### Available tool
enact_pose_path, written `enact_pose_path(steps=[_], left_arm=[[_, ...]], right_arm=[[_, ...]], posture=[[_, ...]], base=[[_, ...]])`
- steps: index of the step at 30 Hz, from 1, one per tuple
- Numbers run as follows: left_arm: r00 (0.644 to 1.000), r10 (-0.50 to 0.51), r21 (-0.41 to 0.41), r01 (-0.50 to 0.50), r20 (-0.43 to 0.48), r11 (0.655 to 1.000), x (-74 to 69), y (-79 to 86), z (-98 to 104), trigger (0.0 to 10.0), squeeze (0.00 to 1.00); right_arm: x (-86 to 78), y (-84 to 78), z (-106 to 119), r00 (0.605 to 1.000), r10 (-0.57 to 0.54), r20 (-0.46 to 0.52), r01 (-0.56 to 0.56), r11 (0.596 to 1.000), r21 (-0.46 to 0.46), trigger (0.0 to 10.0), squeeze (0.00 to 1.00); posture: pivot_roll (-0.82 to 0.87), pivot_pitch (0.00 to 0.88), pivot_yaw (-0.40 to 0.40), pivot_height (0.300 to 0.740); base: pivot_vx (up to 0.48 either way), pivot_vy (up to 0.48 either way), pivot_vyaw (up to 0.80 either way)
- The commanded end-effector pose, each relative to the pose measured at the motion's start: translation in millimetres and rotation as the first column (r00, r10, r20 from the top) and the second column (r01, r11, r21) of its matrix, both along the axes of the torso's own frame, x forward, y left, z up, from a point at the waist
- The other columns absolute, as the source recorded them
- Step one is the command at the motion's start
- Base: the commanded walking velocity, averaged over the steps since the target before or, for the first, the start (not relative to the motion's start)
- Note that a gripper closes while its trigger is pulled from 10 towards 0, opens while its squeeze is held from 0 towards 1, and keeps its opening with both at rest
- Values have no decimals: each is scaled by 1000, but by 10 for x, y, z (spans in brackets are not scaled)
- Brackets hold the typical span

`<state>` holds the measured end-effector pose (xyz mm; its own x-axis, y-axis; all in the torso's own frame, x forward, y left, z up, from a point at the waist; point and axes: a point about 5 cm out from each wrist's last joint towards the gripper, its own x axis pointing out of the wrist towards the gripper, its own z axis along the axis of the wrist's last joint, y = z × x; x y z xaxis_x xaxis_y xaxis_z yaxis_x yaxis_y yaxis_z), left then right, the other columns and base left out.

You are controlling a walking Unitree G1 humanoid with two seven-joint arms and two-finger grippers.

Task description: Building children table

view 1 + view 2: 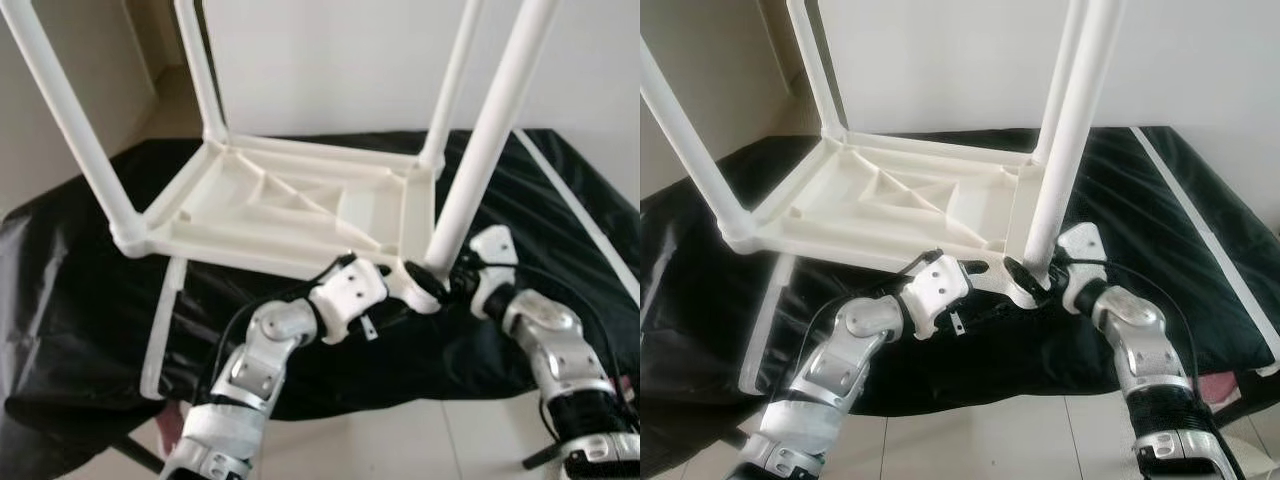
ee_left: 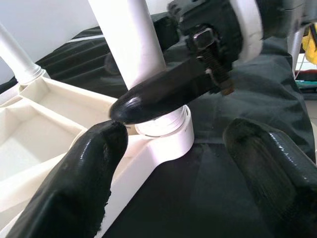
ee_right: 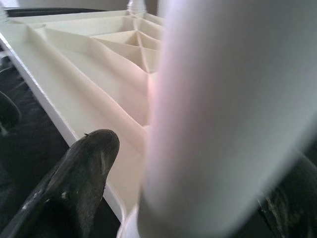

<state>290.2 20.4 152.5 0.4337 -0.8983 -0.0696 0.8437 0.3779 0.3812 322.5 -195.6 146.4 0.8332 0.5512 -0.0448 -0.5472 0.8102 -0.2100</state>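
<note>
**Both hands at the near-right leg of the upturned table**

All four white legs run out of the top of the head views, so their ends are cut off. The near-right leg (image 1: pixel 478 160) crosses in front of the far-right leg (image 1: pixel 452 85), and its socket at the lower centre of the frame is partly hidden by the two hands. In the right wrist view that leg is a blurred white column that hides most of the second finger, leaving one black finger (image 3: pixel 81 173) clear.

The children's table (image 1: pixel 290 205) lies upside down in the middle of the frame on a worktop draped in black cloth (image 1: pixel 70 290), its ribbed underside facing up. Four legs stand in its corners: the near-left leg (image 1: pixel 70 110) and far-left leg (image 1: pixel 200 65) complete the count. One strip of white tape is stuck on the cloth at lower left, and a second white strip (image 1: pixel 585 215) runs along the cloth at right.

The right hand (image 1: pixel 440 283) reaches in from the lower right; its fingers sit on either side of the near-right leg's base, and whether they press on it cannot be told. The left hand (image 1: pixel 405 283) comes from the lower left, its two fingers (image 2: pixel 74 183) spread apart at the table's corner socket (image 2: pixel 166 136), gripping nothing.
</note>
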Motion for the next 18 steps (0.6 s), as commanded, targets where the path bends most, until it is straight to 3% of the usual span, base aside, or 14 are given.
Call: enact_pose_path(steps=[1,5,6,18], left_arm=[[996,88,-22,-88,33,996,33,16,28,10000,0],[995,97,-26,-96,37,995,34,22,39,10000,0],[994,99,-27,-98,36,995,35,25,35,10000,0],[996,91,-27,-91,23,996,28,7,-10,10000,0]], right_arm=[[21,35,-34,1000,25,-12,-25,1000,-10,10000,0],[55,66,-90,998,54,-37,-55,998,-23,10000,0],[51,52,-104,998,50,-39,-51,998,-24,0,0],[21,-49,-182,997,45,-58,-46,999,-17,0,0]], posture=[[-63,0,6,740],[-54,0,-1,740],[-53,0,-3,740],[-74,0,9,740]], base=[[0,0,0],[0,0,0],[0,0,0],[0,0,0]])
